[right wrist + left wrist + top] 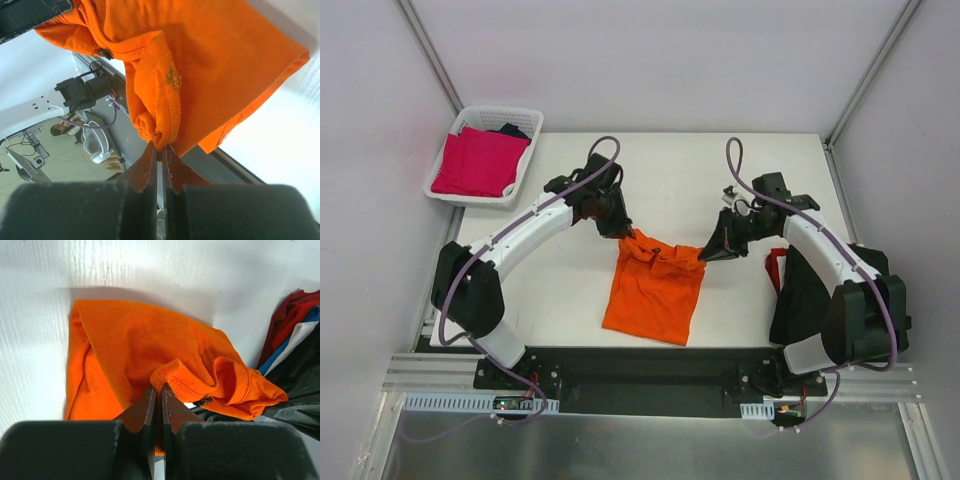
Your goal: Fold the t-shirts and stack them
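- Pinches the far left corner of the orange shirt [652, 290] with the left gripper [620, 228], jaws pressed all but together on a bunched fold of ribbed hem.
- Pinches the far right corner of the same shirt with the right gripper [710, 250], jaws likewise nearly closed, on a rolled wad of cloth.
- Holds that far edge raised off the table [670, 170], sagging and wrinkled between the two grippers.
- Lets the rest of the shirt slope down toward the front edge of the table, in the middle, between the two arms; cannot tell how much of it lies flat.
- Shows, from the left wrist, orange cloth spread over the white tabletop beyond the fingers, with a stitched hem curled over just past the tips.
- Shows, from the right wrist, the shirt draped above the fingers, with a small rough yellowish patch on the cloth close to the pinch.
- Has a pile of black, red, blue and white shirts [798, 290] heaped at the right side of the table, against the right arm's base, just apart from the orange one.
- Has a white basket [525, 125] at the far left corner, partly over the table's edge, with a pink shirt [475, 162] folded inside and a dark cloth [510, 130] tucked behind it.
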`<act>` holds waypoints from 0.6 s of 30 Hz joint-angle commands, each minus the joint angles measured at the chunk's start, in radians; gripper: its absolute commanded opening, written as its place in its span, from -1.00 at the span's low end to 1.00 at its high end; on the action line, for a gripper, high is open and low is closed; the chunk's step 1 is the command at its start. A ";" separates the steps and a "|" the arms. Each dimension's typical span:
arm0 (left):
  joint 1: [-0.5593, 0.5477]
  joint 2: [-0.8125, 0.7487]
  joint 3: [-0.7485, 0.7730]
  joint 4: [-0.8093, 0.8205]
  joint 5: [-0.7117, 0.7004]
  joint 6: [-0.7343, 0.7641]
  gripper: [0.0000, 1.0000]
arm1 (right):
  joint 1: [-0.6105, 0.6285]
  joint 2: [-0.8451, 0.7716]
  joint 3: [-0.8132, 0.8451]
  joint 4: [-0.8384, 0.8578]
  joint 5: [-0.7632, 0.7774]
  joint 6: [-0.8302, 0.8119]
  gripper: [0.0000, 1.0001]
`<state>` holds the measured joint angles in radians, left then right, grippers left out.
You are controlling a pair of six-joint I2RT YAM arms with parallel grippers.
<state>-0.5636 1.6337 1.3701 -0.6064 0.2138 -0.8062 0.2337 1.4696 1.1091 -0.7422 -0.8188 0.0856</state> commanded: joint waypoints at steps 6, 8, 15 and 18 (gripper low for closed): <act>-0.053 -0.135 -0.031 -0.056 -0.025 -0.057 -1.00 | -0.046 -0.117 0.012 -0.104 0.001 -0.055 -0.98; -0.061 -0.155 -0.054 -0.061 -0.030 -0.067 -1.00 | -0.057 -0.126 0.015 -0.121 0.000 -0.075 -0.98; -0.104 -0.215 -0.095 -0.072 -0.051 -0.099 -1.00 | -0.108 -0.170 0.017 -0.210 0.006 -0.142 -0.98; -0.145 -0.224 -0.121 -0.073 -0.065 -0.123 -1.00 | -0.108 -0.193 0.003 -0.213 0.003 -0.133 -0.98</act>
<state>-0.6613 1.4551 1.2789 -0.6537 0.1799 -0.8860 0.1333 1.3334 1.1088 -0.8993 -0.8131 -0.0124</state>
